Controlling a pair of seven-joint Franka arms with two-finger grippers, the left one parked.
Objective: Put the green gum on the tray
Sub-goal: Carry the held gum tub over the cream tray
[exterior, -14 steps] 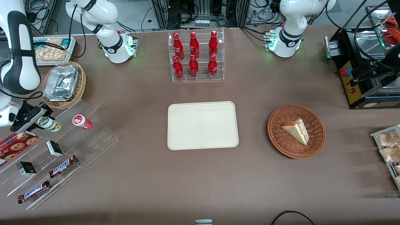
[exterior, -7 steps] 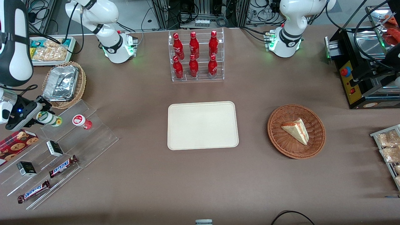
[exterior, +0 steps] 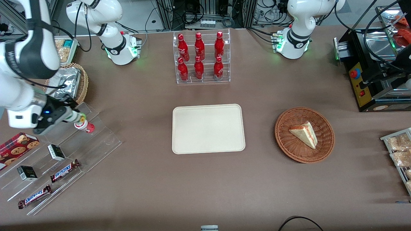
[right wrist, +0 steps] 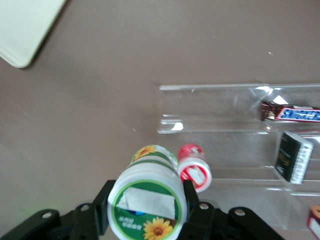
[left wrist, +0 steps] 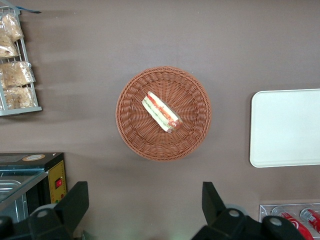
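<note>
My right gripper (exterior: 73,116) is shut on the green gum (right wrist: 148,200), a small bottle with a white lid and green label, and holds it lifted above the clear stepped display stand (exterior: 80,141). In the front view only the gum's yellow-green end (exterior: 81,117) shows past the fingers. The like bottle with the red lid (exterior: 84,125) (right wrist: 194,167) stands on the stand just below the held gum. The cream-beige tray (exterior: 208,129) lies bare at the table's middle, toward the parked arm's end from the gripper; its corner shows in the right wrist view (right wrist: 25,25).
The stand also holds two Snickers bars (exterior: 64,170), small dark boxes (exterior: 56,152) and a cookie box (exterior: 16,146). A wicker basket with foil trays (exterior: 65,85) sits farther from the camera. A rack of red bottles (exterior: 200,57) and a basket with a sandwich (exterior: 304,134) are nearby.
The gripper has risen with the green gum and moved toward the tray, from beside the red-lid bottle to right above it. The arm swung over the foil basket.
</note>
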